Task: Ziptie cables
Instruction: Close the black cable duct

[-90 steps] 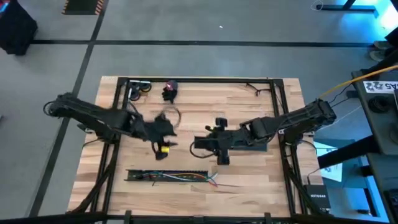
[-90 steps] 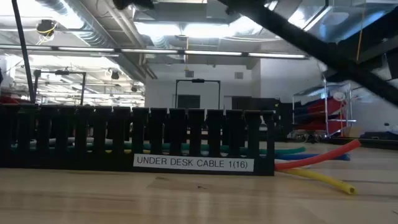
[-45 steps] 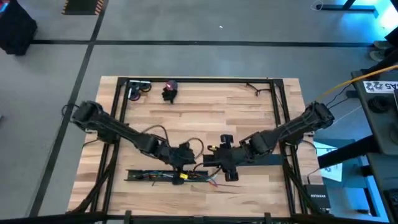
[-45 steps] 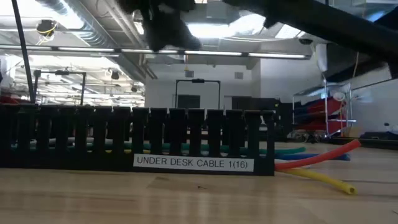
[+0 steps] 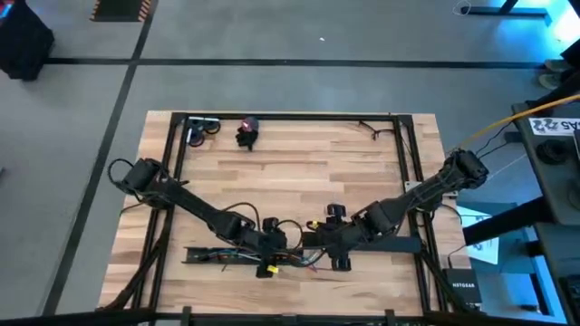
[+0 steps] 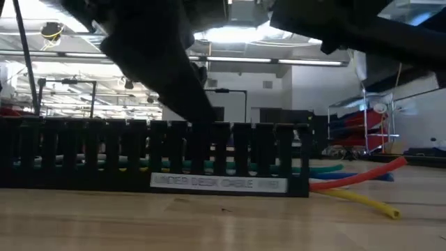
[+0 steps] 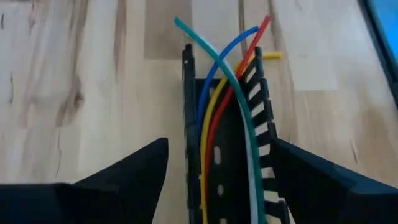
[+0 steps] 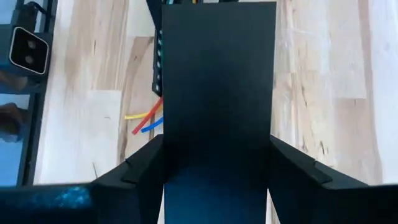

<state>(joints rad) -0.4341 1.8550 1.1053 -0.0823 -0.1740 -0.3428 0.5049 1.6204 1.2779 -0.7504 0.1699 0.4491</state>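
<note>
Your left gripper's (image 7: 217,180) fingers (image 7: 124,174) spread wide over the tray (image 7: 227,162) holding five cables (image 7: 214,118) near the worktop's (image 5: 299,172) front edge; your right gripper (image 8: 217,180) grips a flat black cover (image 8: 217,93).

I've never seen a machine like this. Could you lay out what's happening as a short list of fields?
Setting: wooden table, two dark robot arms meeting near one long edge
Left hand: open, fingers either side of the slotted black cable tray
cables: teal, blue, red, yellow, white; lying in the tray, ends sticking out
Right hand: shut on a flat black bar, held beside the cable ends
</note>
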